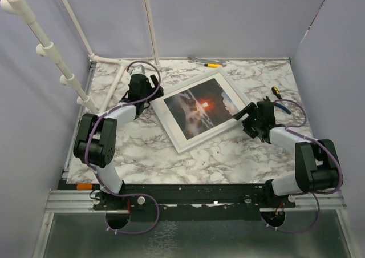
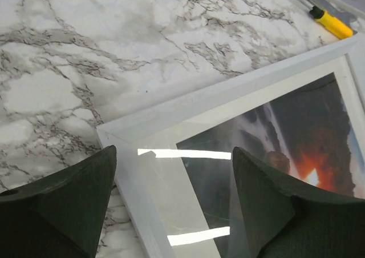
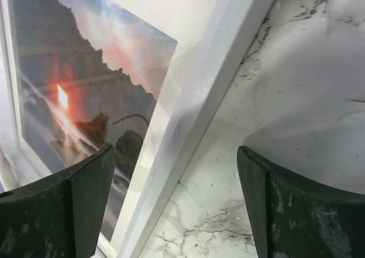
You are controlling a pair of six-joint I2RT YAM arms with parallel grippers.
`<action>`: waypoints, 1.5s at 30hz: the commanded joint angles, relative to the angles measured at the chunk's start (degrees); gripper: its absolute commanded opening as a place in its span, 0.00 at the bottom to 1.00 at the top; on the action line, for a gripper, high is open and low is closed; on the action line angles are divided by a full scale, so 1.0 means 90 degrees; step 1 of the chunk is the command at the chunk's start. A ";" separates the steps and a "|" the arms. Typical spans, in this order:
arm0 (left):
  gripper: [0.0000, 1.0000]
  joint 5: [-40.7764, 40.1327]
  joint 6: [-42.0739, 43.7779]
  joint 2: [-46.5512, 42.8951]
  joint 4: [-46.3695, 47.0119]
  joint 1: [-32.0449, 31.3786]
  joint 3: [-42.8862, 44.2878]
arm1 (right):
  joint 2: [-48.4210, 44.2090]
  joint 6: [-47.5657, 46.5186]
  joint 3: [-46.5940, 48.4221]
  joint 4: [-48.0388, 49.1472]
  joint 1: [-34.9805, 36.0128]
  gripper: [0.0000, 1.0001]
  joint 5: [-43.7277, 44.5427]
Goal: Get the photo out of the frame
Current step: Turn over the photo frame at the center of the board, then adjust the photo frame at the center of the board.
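The white frame (image 1: 181, 142) lies face up and turned at an angle in the middle of the marble table, with the photo (image 1: 201, 108) showing behind its glass inside the mat. My left gripper (image 1: 150, 96) hovers open above the frame's left corner (image 2: 122, 133); its dark fingers (image 2: 74, 204) stand either side of the corner and mat, holding nothing. The photo (image 2: 311, 135) shows its orange glow near the middle. My right gripper (image 1: 247, 119) is open and straddles the frame's right rail (image 3: 214, 81), with one finger over the photo (image 3: 74, 87) and the other over bare table.
A yellow-handled screwdriver (image 1: 212, 65) and a metal tool (image 1: 199, 59) lie along the back edge; the screwdriver (image 2: 331, 23) also shows in the left wrist view. A yellow-and-black-handled tool (image 1: 277, 93) lies behind the right arm. White pipes (image 1: 114, 87) run along the left; walls enclose the table.
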 commanded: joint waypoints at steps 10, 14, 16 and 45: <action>0.79 0.1115 0.2311 0.1758 -0.0935 -0.0014 0.2133 | 0.0023 -0.0582 0.0358 -0.1281 -0.0044 0.72 0.0367; 0.78 0.1571 0.2590 0.2275 -0.1248 -0.0009 0.2751 | 0.0197 -0.0702 0.0489 -0.1268 -0.0044 0.71 0.0128; 0.79 0.1789 0.2681 0.2531 -0.1515 -0.0011 0.3060 | 0.0295 -0.0770 0.0581 -0.1248 -0.0043 0.70 0.0065; 0.59 0.0070 -0.0183 -0.1434 -0.0959 -0.1252 -0.2162 | 0.1033 -0.1432 0.1411 -0.0650 -0.0038 0.79 -0.0850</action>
